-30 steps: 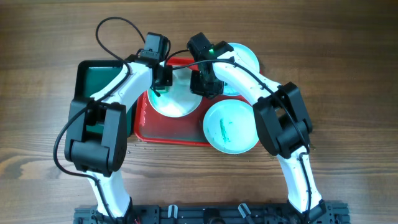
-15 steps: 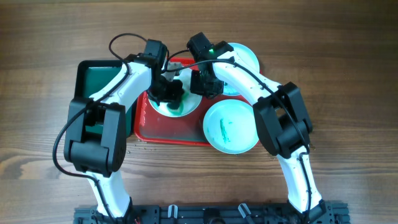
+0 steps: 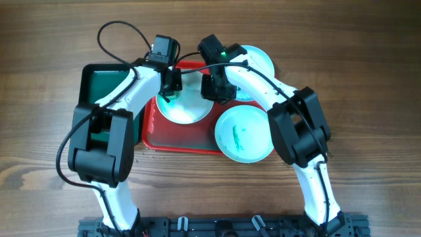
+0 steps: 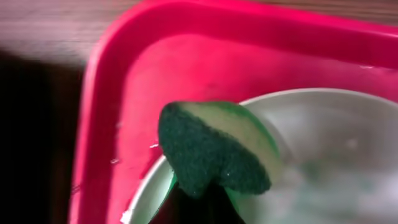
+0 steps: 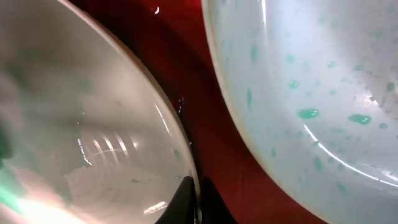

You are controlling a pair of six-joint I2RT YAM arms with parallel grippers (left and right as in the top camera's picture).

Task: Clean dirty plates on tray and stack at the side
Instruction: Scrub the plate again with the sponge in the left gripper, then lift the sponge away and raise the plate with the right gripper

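Left gripper [image 3: 168,92]: pinching green sponge [image 4: 211,155], which sits on the left rim of the white plate [image 3: 187,110] just beneath it. Right gripper [image 3: 213,96]: pinched on the same plate's opposite rim, over red tray [image 3: 177,145].

Tray [image 3: 181,143] mid-table [image 3: 368,79], betw. the 2 arms. Small tray [image 3: 99,76] just L of it. Mid plate [image 3: 187,113] in tray, twd back L. Front plate [image 3: 243,135] to R, nearer robot, lying over tray's front-R corner. Back plate [image 3: 260,59] behind that, at tray's back-R corner, near mid plate but apart, strip of tray betw. them. Sponge [image 4: 211,152] on mid plate's L rim, under L gripper [image 3: 168,94]. R gripper [image 3: 217,94] at mid plate's R rim.
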